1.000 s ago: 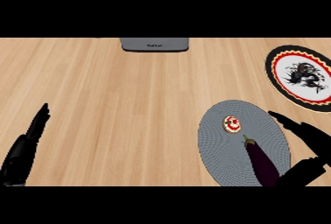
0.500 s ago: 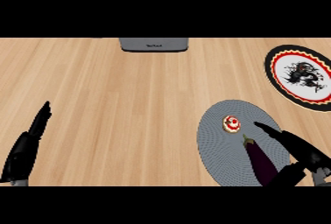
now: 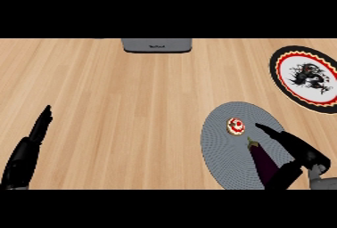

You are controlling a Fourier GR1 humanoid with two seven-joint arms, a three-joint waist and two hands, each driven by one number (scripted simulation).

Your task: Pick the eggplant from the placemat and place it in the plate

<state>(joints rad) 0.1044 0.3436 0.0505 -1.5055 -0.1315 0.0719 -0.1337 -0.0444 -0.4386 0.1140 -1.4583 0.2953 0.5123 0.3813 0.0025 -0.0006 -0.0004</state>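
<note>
Dark purple eggplant point(image 3: 263, 161) lying lengthwise on a round grey placemat point(image 3: 220, 151), at the lower right of a light wooden counter point(image 3: 132, 102). Green stem end toward the mat's middle, body running down toward the view's lower edge. Just beyond the stem, on the same mat, a small round red and cream item point(image 3: 236, 126), apart from the eggplant.

Right hand point(image 3: 299, 151) reaching in from the lower right corner, spread around the eggplant: straight fingers along its right side, thumb low near its far end. Contact with the eggplant impossible to tell.

Up at the right edge, well apart from the mat, a round plate point(image 3: 289, 73) with a black rim, a red ring and a black figure on white in the centre. Nothing lying in the plate.

At the top centre, a grey boxlike object point(image 3: 157, 44), only partly in view.

Left hand point(image 3: 30, 149) at the lower left, fingers straight and pressed together, pointing up the counter, holding nothing.
</note>
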